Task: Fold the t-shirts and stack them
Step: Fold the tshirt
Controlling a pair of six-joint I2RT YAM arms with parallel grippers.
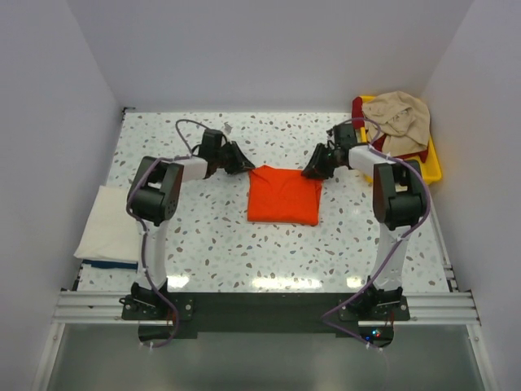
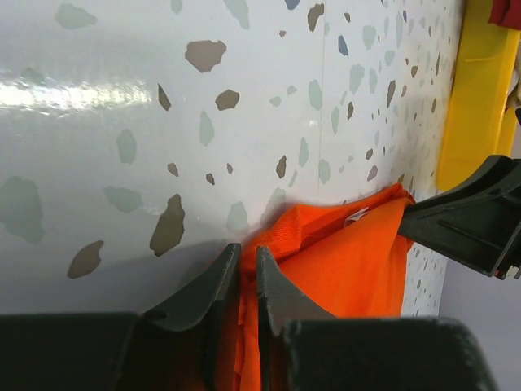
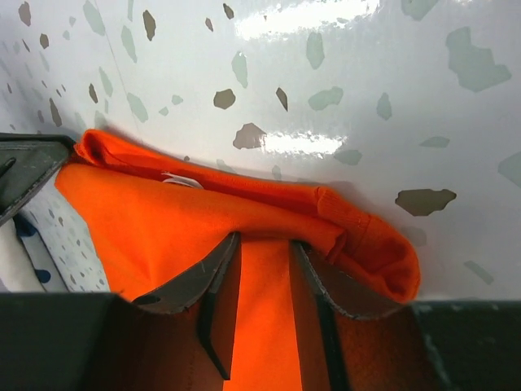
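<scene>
Orange t-shirt (image 1: pixel 283 195) lies in the middle of the worktop (image 1: pixel 203 236), already folded down to a rough rectangle, with its white neck tag (image 2: pixel 356 215) showing along the far edge. My left claw (image 1: pixel 244 165) is at the far left corner. From its wrist view the fingers are nearly together, with orange cloth showing between them, not yet pinched. My right claw (image 1: pixel 312 173) is at the far right corner, its fingers parted a little way with cloth showing in the gap. I cannot tell whether it really grips or only rests on the fabric.

I judge this cloth to be light, soft and limp. It will sag and slide off its own folds if I lift from one corner only, so I want both far corners held through all the layers, close to the edge. The rolled hem by the right claw looks thick and may slip out.

A white t-shirt (image 1: pixel 110 228) is folded at the near left. A beige t-shirt (image 1: pixel 399 118) is heaped in the yellow tray (image 1: pixel 434 163) at the far right.
</scene>
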